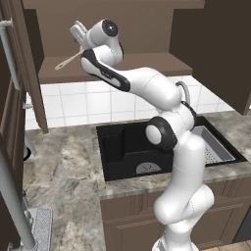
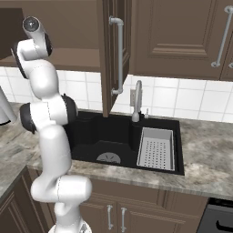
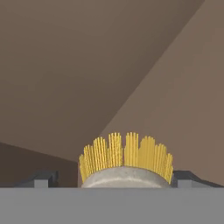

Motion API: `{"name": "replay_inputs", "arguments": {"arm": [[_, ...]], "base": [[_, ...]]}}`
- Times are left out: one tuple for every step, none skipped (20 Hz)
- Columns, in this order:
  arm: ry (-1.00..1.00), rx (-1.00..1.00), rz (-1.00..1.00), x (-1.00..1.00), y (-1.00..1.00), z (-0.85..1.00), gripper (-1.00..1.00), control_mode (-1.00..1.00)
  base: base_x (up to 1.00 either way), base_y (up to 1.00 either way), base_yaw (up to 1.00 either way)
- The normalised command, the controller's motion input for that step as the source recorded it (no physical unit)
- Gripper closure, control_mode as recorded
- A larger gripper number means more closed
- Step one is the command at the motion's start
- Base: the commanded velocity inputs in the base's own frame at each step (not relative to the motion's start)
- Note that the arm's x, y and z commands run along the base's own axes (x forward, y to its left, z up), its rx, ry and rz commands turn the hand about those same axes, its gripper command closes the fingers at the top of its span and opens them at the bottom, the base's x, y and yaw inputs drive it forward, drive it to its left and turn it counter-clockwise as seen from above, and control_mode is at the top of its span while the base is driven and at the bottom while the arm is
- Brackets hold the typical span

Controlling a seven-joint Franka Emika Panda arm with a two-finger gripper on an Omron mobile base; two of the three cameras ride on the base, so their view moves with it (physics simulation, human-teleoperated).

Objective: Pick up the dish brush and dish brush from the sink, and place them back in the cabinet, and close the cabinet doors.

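Observation:
The dish brush (image 1: 68, 61) has a whitish handle that slants down-left from my gripper (image 1: 77, 32) toward the cabinet's lighter brown shelf (image 1: 147, 66). Its yellow-orange bristle head (image 3: 126, 156) sits between my two dark fingertips (image 3: 42, 179), which stand wide apart with a gap on the left side. My gripper (image 3: 114, 180) is open, up inside the cabinet and pointing at its brown inner walls. The black sink (image 1: 126, 147) lies below with its round grey drain (image 2: 108, 158). The cabinet doors (image 2: 112, 54) stand open, one at the left (image 1: 28, 68).
A curved grey faucet (image 2: 137, 101) rises behind the sink, and a grey perforated tray (image 2: 156, 148) fills its right part. Closed dark cabinets (image 2: 182, 36) hang to the right. Marbled counter (image 1: 63, 166) surrounds the basin.

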Motion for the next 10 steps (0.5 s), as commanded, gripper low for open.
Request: {"name": "replay_inputs", "arguments": {"arm": [[0.0,0.03,-0.02,-0.13,0.0,0.0,-1.0,-1.0],[0.0,0.02,-0.02,-0.13,0.0,-0.03,-1.0,-1.0],[0.0,0.02,-0.02,-0.14,0.0,-0.03,-1.0,-1.0],[0.0,0.03,-0.01,-0.15,0.0,-0.04,-1.0,-1.0],[0.0,0.03,-0.01,-0.15,-0.02,-0.04,-1.0,-1.0],[0.0,0.03,-0.01,-0.15,-0.01,-0.04,-1.0,-1.0],[0.0,0.04,0.0,-0.17,-0.03,-0.04,-1.0,-1.0],[0.0,0.04,0.0,-0.15,-0.05,-0.06,-1.0,-1.0],[0.0,0.04,0.0,-0.15,-0.05,-0.09,-1.0,-1.0],[0.0,0.05,0.0,-0.14,-0.06,-0.09,-1.0,-1.0]], "base": [[0.0,0.0,0.0],[0.0,0.0,0.0],[0.0,0.0,0.0],[0.0,0.0,0.0],[0.0,0.0,0.0],[0.0,0.0,0.0],[0.0,0.0,0.0],[0.0,0.0,0.0],[0.0,0.0,0.0],[0.0,0.0,0.0]]}}
